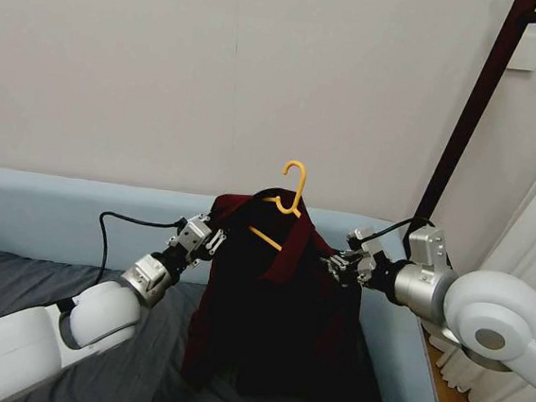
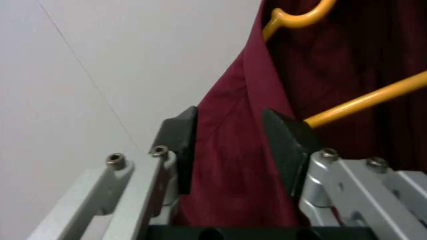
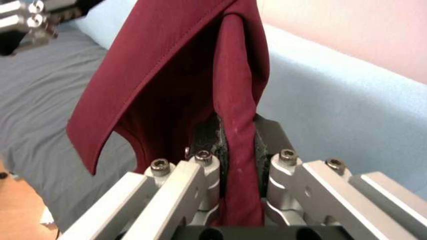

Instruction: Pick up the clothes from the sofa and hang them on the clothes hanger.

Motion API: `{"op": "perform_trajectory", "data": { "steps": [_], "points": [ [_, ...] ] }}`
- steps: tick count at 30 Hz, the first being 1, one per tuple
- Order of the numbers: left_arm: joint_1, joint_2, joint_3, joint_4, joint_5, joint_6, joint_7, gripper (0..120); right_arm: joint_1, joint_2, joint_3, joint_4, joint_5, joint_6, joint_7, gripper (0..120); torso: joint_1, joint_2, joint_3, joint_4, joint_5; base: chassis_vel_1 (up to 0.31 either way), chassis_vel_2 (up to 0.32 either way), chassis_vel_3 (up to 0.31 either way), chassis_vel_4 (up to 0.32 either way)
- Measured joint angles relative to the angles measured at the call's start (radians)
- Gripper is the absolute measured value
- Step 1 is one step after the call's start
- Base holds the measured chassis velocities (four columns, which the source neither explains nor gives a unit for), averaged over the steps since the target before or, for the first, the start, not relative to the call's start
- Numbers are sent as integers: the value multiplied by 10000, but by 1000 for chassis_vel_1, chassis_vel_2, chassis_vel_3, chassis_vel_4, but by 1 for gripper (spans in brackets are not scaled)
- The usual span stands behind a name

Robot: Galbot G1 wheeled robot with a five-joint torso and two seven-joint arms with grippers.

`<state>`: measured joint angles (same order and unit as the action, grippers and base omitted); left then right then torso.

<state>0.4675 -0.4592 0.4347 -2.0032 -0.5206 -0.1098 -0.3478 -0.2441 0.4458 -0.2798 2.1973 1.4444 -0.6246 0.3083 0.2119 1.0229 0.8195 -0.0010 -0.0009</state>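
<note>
Shirt (image 1: pixel 266 324) is held up off the sofa (image 1: pixel 40 200), over the seat near its right end. Left gripper (image 1: pixel 209 236) is opening at the shirt's left shoulder edge, with cloth loose between the pads (image 2: pixel 183 145). Right gripper (image 1: pixel 343 263) is pinched on a fold at the other shoulder, pads (image 3: pixel 270 132) tight on it.

Hanger (image 1: pixel 293 192) is already seated in the collar, hook up, about midway between the two. Shoulder line runs left to right and the body hangs straight down. Whether the hem touches the seat cannot be told.

Dark pole (image 1: pixel 470 125) – probably the rack – rises up and to the right, beyond the right gripper, so the right arm is judged nearer. No brand, label or writing can be read.
</note>
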Motion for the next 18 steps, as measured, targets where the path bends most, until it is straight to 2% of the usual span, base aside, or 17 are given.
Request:
{"op": "perform_trajectory", "data": {
  "steps": [5, 9, 11, 12, 15, 17, 18],
  "points": [
    [317, 85, -203, -67, 158, -336, 6, 63, -161, -30, 196, 9, 58, 6, 5, 8, 0, 0, 0, -4, 2, 0, 0, 0, 0],
    [834, 8, -752, -83, 133, -557, -5, 77, -515, -89, 569, 37, 89, 20, -5, 8, 0, 0, 0, 1, 1, 0, 0, 0, 0],
    [1298, -95, -1399, -67, -165, -817, 1, 86, -926, -180, 958, 112, 116, 62, -53, 8, 0, 0, 0, -5, 0, 0, 0, 0, 0],
    [1298, -95, -1399, -67, -165, -817, 1, 86, -926, -180, 958, 112, 116, 62, -53, 8, 0, 0, 0, -5, 0, 0, 0, 0, 0],
    [2568, -196, -3056, -141, -547, -1018, 281, 98, -1453, -197, 1468, 156, 122, 192, 46, 8, 1, 0, 0, -5, 3, 0, 0, 0, 0],
    [3700, -385, -4013, -321, -700, -989, 306, 100, -1891, -186, 1914, 202, 143, 225, 297, 8, 1, -1, 0, 2, 3, 0, 0, 0, 0],
    [3700, -385, -4013, -321, -700, -989, 306, 100, -1891, -186, 1914, 202, 143, 225, 297, 8, 1, -1, 0, 2, 3, 0, 0, 0, 0]
  ]
}}
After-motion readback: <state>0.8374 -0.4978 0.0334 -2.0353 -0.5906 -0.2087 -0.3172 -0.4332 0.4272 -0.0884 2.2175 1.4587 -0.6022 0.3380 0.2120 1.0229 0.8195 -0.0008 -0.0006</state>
